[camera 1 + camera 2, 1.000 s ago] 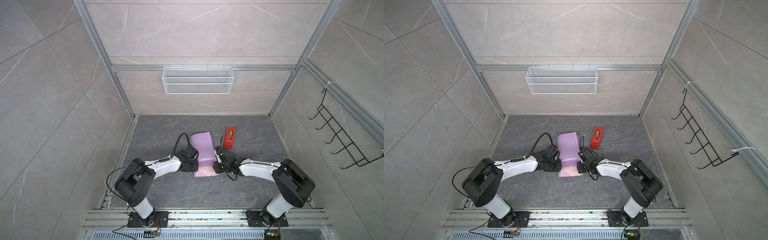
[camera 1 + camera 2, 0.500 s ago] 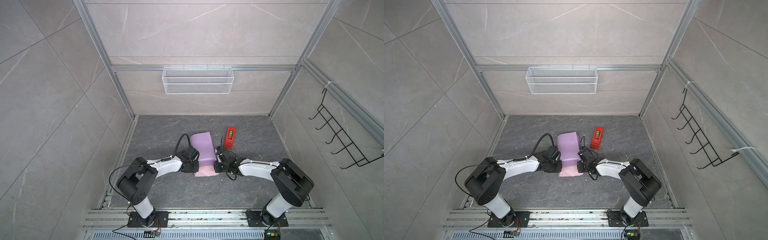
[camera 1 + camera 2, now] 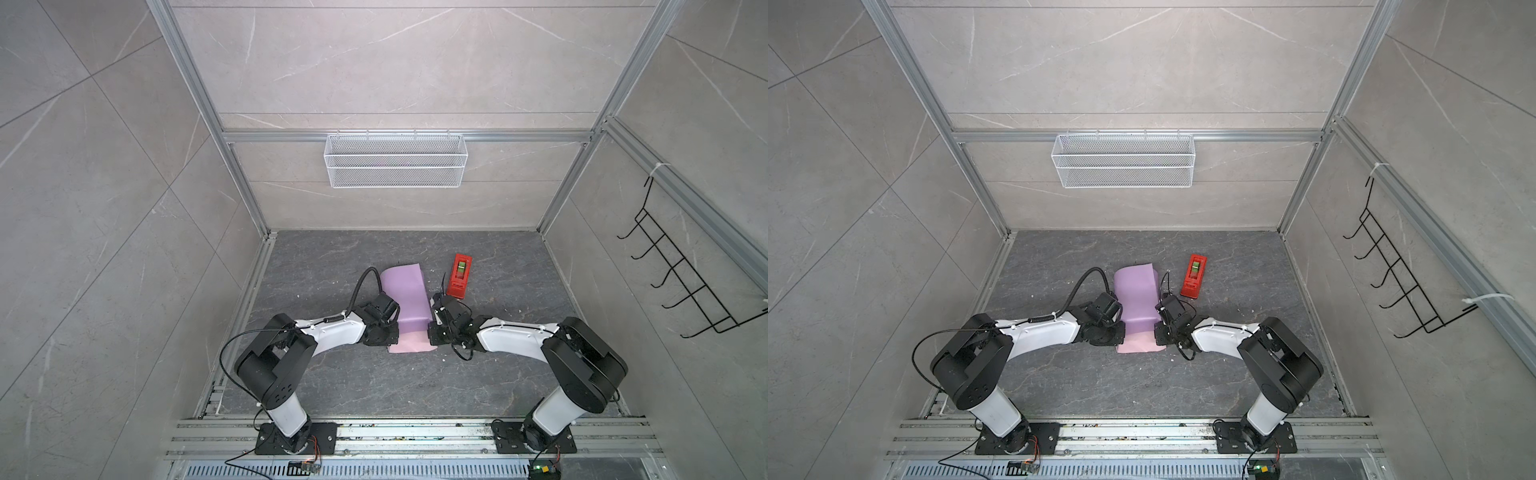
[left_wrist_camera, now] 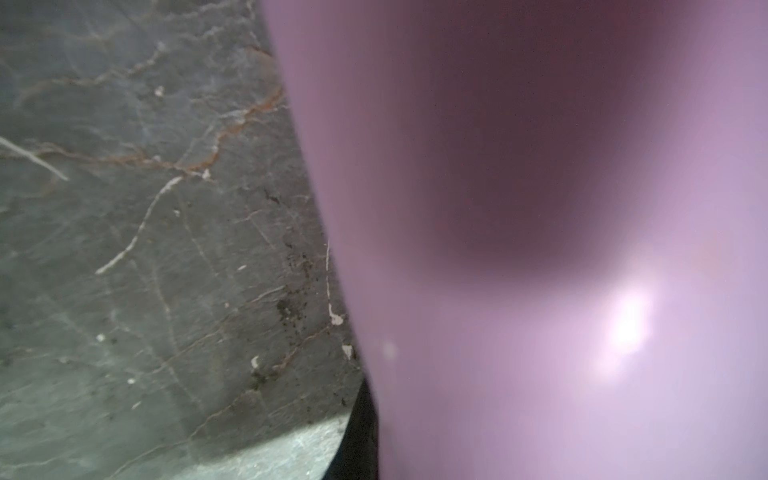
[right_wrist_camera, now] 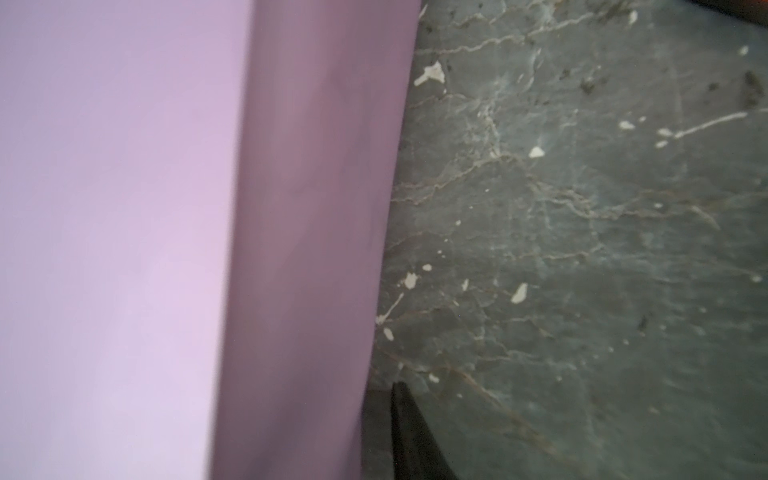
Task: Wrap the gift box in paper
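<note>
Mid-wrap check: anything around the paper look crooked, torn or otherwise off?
The large lilac-and-pink paper sheet isn't snug: its far end bulges in a loose rounded hump rather than lying flat, and a pale pink strip pokes out at the near edge. No tear shows. White flecks litter the grey stone floor.

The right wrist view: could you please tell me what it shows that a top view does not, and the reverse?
Only the right wrist view: a dark sliver beside the paper, too blurred to name. Only a top view: the whole red tape dispenser, the wire basket and the paper's pink strip. Both: lilac paper on the grey tabletop.
</note>
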You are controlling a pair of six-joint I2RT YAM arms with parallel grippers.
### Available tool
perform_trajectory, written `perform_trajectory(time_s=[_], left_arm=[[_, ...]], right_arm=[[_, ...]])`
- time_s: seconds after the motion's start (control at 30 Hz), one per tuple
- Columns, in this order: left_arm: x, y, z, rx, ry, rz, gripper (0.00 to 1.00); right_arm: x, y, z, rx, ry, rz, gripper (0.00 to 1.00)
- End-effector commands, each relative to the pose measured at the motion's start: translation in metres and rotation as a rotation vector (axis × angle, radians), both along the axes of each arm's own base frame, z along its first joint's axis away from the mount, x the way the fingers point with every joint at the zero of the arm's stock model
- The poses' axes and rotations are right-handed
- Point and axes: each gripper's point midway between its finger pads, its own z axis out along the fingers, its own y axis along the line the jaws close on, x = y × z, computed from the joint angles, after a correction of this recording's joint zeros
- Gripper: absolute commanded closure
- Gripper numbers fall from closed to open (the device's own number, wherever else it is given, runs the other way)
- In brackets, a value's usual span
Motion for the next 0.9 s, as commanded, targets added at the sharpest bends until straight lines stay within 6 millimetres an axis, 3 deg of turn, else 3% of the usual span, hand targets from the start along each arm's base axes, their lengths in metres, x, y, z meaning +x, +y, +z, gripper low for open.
perform_trajectory(time_s=[0.0, 0.23, 0.43, 0.57, 0.87], left_arm=[[0.004, 0.005, 0.001, 0.022, -0.009, 0.028, 0.95], [0.004, 0.004, 0.001, 0.027, -0.007, 0.033, 1.00], [0.005, 0.005, 0.003, 0.032, -0.009, 0.039, 1.00], [0.006, 0.005, 0.003, 0.033, -0.007, 0.039, 1.00], [0.007, 0.002, 0.004, 0.029, -0.006, 0.034, 1.00]], right_arm=[[0.005, 0.000, 0.009, 0.003, -0.009, -0.031, 0.77], [0.003, 0.001, 0.009, 0.009, -0.001, -0.033, 0.78], [-0.007, -0.008, 0.013, -0.003, 0.006, -0.031, 0.67], [-0.017, -0.009, 0.009, 0.018, 0.033, -0.028, 0.65], [-0.014, -0.004, 0.002, 0.031, 0.039, -0.028, 0.84]])
